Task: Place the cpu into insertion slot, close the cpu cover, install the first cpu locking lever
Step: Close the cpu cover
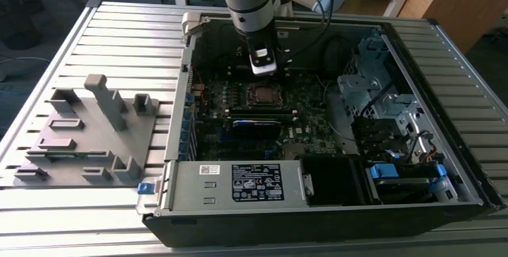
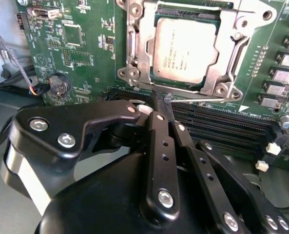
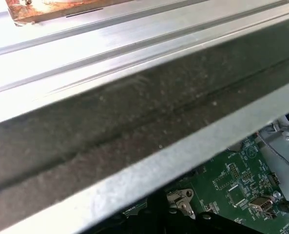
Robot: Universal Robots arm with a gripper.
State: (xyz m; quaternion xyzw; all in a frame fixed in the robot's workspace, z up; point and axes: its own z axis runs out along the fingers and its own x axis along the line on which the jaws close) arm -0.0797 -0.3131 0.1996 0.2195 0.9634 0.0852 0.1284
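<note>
The cpu lies flat in its socket on the green motherboard, silver top up. The cpu cover, a silver metal frame, lies down around it. My gripper has its black fingers shut together, with the tips at the socket's edge beside the memory slots. There the tips meet the end of a thin wire locking lever that runs along that edge. I cannot tell whether the lever is pinched. In the exterior view the gripper hangs just behind the cpu, inside the open computer case.
The case walls enclose the board. A power supply sits along the front and a drive cage at the exterior view's right. Memory slots and a coin battery lie near the socket. A grey fixture stands on the slatted table.
</note>
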